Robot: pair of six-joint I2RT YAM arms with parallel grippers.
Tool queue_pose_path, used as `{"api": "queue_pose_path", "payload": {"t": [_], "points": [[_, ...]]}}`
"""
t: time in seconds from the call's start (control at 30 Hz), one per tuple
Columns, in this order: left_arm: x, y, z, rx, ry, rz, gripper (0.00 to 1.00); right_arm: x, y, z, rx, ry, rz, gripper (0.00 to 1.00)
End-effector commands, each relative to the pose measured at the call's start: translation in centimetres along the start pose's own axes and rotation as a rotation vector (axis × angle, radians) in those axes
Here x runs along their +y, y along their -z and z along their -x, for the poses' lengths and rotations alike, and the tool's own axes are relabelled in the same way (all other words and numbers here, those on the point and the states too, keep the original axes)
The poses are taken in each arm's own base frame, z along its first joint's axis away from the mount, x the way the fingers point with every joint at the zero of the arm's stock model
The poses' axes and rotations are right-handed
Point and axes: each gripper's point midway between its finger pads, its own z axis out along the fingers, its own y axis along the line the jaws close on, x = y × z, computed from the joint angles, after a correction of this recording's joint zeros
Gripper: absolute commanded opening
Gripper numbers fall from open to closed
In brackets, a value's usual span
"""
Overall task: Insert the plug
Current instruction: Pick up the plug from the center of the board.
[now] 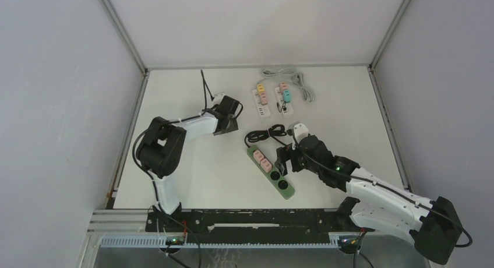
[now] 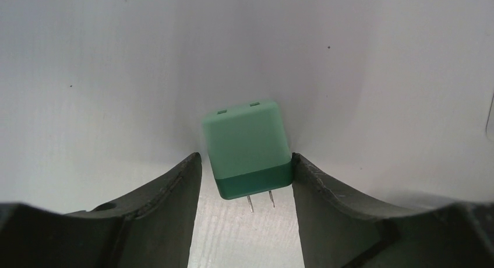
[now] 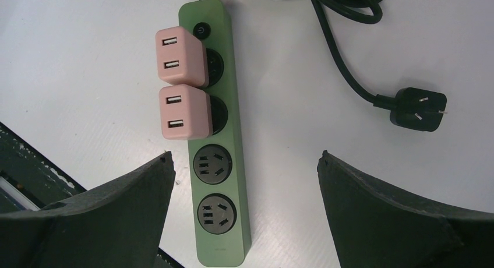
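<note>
I am reaching my left arm out from its base, bending it at the elbow, with the left claw [image 2: 246,160] hanging low over the bench, just left of its middle. This claw is standing part open around the green plug [image 2: 247,143]. One finger is touching the plug's side and the other is sitting just beside it. The plug's prongs are pointing toward the bottom of my camera's view. My right arm is stretching toward the middle. The right claw [image 3: 246,157] is hanging wide open, gripping nothing, over the green power strip [image 3: 224,250], which is carrying two pink chargers [image 3: 180,55].
</note>
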Motion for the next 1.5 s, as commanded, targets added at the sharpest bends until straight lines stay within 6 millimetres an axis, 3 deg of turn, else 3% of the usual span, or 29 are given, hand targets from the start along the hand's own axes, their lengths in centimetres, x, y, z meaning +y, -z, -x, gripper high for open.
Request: {"api": "queue_pose_path", "payload": {"t": [0.0,0.3,0.6,0.87,1.23,1.47], "points": [[0.5,0.1,0.8,-0.025,-0.022,-0.018,0.61,0.7,0.2,0.9,-0.025,0.002,0.020,0.97],[0.4,0.1,0.4,-0.019,-0.050,-0.067,0.41,1.2,0.3,0.9,-0.006,0.010,0.029,0.97],[0.2,3.9,1.1,-0.108,-0.111,-0.220,0.36,2.5,1.2,2.0,-0.011,-0.017,0.040,0.97],[-1.2,8.9,1.3,-0.218,-0.174,-0.415,0.34,4.0,2.6,3.1,-0.001,-0.084,0.058,0.97],[-3.4,18.7,1.8,-0.526,-0.333,-0.683,0.34,5.1,5.9,5.4,0.017,-0.175,0.122,0.97],[-4.6,23.6,0.1,-0.676,-0.529,-0.879,0.33,5.2,7.3,7.6,0.040,-0.209,0.137,0.97]]}}
